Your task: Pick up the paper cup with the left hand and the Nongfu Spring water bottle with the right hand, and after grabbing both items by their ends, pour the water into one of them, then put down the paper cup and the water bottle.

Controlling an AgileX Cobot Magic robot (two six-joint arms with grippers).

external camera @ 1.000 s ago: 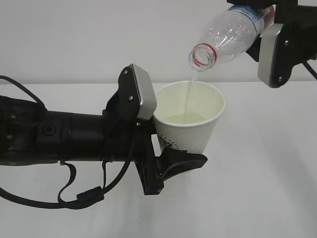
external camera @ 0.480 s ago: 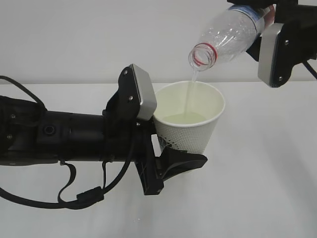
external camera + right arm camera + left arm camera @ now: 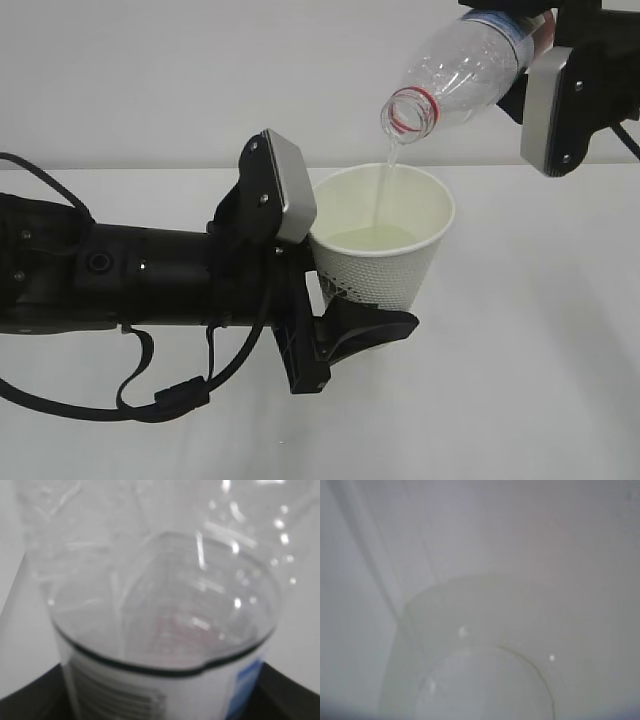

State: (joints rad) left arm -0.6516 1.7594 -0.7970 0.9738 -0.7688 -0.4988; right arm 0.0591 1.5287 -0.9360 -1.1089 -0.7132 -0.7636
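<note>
My left gripper [image 3: 345, 292] is shut on the white dimpled paper cup [image 3: 385, 268], holding it upright above the table by its lower part. The clear Nongfu Spring water bottle [image 3: 462, 68] hangs tilted above the cup, its red-ringed mouth pointing down-left. My right gripper [image 3: 532, 38] is shut on the bottle's base end at the top right. A thin stream of water [image 3: 385, 182] falls from the mouth into the cup, where a yellowish pool [image 3: 370, 238] lies. The left wrist view is filled by the blurred cup [image 3: 485, 630]. The right wrist view is filled by the bottle [image 3: 165, 600].
The white table [image 3: 520, 390] runs under both arms, with a pale wall behind. The thick black left arm [image 3: 120, 275] with loose cables [image 3: 170, 395] lies across the left half. The right hand's silver-grey block [image 3: 548, 110] sits at the upper right.
</note>
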